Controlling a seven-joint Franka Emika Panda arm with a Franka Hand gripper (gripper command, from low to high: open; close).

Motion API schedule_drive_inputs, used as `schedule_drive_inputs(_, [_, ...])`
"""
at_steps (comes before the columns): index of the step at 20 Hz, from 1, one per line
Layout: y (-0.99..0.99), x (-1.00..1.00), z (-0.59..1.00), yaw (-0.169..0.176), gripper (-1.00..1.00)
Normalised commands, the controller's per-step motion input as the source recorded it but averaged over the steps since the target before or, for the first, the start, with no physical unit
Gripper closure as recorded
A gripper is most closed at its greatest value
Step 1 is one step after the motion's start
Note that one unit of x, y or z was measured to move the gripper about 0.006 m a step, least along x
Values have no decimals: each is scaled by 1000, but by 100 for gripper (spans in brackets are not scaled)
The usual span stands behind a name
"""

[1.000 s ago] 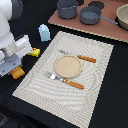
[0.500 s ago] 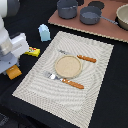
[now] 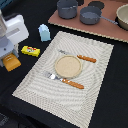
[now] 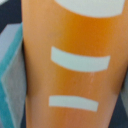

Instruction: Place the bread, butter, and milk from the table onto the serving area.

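Observation:
My gripper (image 3: 9, 56) is at the exterior view's left edge, over the black table (image 3: 110, 90), shut on the orange-brown bread (image 3: 11, 63). In the wrist view the bread (image 4: 75, 65) fills the frame, with pale marks on top and a grey-teal finger (image 4: 12, 80) against its side. The yellow butter (image 3: 31, 50) lies on the table just to the exterior view's right of the gripper. The pale blue milk (image 3: 44, 33) stands upright beyond it, by the corner of the striped serving area (image 3: 95, 80). The serving area holds a tan plate (image 3: 67, 65) and orange-handled cutlery (image 3: 76, 84).
A brown board (image 3: 107, 29) at the back carries grey pots (image 3: 66, 8) and a bowl (image 3: 123, 16). The white arm body (image 3: 15, 27) rises above the gripper. The table's near edge runs along the bottom left.
The gripper and the bread have shifted slightly upward in the exterior view. Butter, milk and placemat have not moved.

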Motion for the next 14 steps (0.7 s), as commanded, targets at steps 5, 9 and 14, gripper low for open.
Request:
schedule_drive_inputs(5, [338,1000,703,0,100])
schedule_drive_inputs(9, [321,1000,495,0,100])
schedule_drive_inputs(14, [235,1000,282,0,100])
